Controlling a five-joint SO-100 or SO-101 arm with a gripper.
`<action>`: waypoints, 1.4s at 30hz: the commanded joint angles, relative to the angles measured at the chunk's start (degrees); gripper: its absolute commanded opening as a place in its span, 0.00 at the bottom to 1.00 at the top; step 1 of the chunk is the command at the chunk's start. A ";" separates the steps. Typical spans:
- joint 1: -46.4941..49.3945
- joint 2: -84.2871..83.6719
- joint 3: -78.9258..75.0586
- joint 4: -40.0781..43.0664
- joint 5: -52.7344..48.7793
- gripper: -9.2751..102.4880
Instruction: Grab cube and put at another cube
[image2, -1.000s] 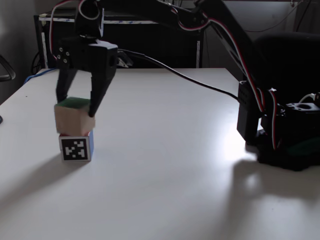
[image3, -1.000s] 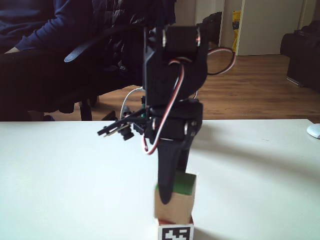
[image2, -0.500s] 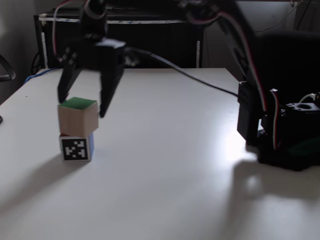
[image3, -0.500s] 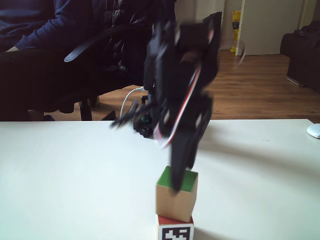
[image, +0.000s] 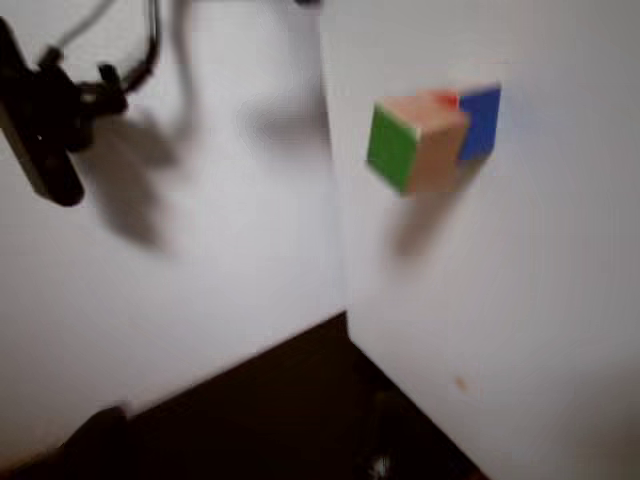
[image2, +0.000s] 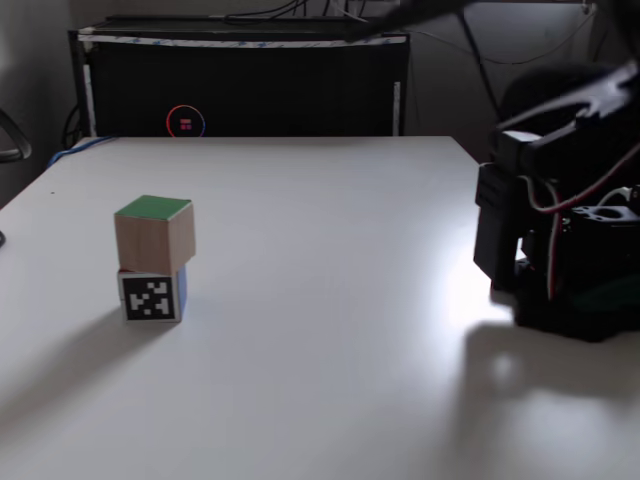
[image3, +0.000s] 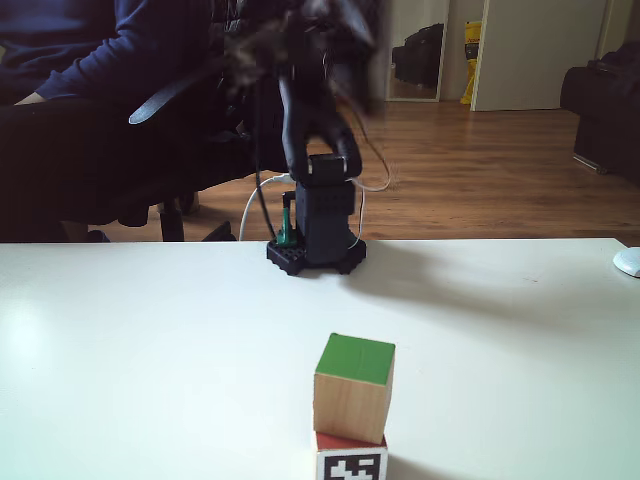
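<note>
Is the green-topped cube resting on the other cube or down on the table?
On it. In both fixed views the green-topped cube sits stacked on the blue and red cube, slightly offset, green face up, clear of the table.

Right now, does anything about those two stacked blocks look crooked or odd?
Slightly. The green-topped cube rests on the blue-and-red cube but is twisted and shifted off square, so its edges overhang a little; a fixed view shows the same skew. It stands upright, untouched.
</note>
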 joint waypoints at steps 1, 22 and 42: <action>2.90 15.12 23.20 -7.73 -4.13 0.34; 4.13 28.12 57.92 -8.44 -11.69 0.08; 5.27 28.12 57.92 -8.44 -10.63 0.09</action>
